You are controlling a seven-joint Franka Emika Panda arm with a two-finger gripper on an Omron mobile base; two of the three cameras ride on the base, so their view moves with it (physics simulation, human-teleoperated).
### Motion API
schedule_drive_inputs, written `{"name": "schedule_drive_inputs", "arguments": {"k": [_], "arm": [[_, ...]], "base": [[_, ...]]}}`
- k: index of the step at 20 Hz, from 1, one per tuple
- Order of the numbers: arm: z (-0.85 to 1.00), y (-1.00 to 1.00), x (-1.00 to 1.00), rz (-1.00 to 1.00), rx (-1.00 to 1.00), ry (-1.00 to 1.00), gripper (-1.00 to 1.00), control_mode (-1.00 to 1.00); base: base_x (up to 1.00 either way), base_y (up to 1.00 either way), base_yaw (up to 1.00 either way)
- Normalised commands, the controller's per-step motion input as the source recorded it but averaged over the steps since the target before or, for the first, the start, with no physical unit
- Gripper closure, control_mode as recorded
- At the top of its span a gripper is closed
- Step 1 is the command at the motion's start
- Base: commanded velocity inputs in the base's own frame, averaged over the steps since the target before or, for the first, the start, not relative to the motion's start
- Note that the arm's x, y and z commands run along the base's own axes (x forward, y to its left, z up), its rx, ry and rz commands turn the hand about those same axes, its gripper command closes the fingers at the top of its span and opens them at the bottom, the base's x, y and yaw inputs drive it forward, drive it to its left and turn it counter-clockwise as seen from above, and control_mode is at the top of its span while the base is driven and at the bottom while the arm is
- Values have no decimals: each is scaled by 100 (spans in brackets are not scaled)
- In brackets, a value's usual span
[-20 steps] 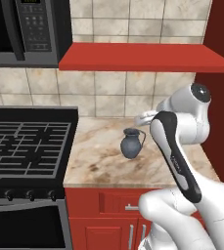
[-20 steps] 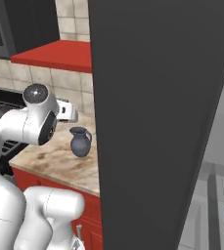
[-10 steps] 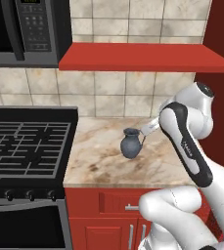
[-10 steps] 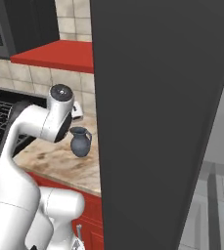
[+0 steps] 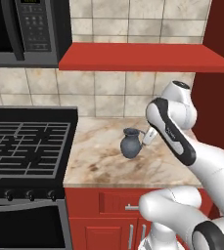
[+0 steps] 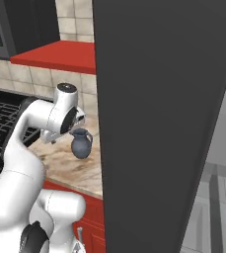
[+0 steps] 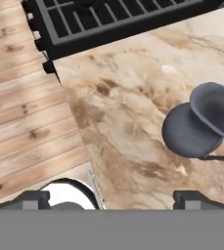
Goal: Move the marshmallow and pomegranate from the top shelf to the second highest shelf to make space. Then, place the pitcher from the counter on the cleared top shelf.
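The dark blue-grey pitcher stands upright on the marbled counter, also seen from the other side as the pitcher. My gripper hangs just right of it, close to its neck and a little above the counter. In the hand view the pitcher lies at the right edge, off to the side of my gripper. The two fingertips stand wide apart, open, with nothing between them. The marshmallow, pomegranate, top shelf and second highest shelf are hidden behind the fridge's dark wall.
A black gas stove borders the counter on the left, with a microwave above. A red wall shelf overhangs the counter. The tall dark fridge side rises right of the counter. Wood floor runs below the counter's front edge.
The arm has folded and the hand has come down, from above the pitcher to right beside its neck. The pitcher has not moved and the jaws stay wide.
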Motion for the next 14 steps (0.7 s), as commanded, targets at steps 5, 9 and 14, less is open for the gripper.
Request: {"name": "schedule_drive_inputs", "arguments": {"k": [5,9,14], "arm": [[-30,-32,25,8,-3,1,-100,-100],[-28,-36,23,1,0,-6,-100,-100],[-35,-27,32,0,0,-9,-100,-100]], "base": [[0,0,0],[0,0,0],[0,0,0]]}}
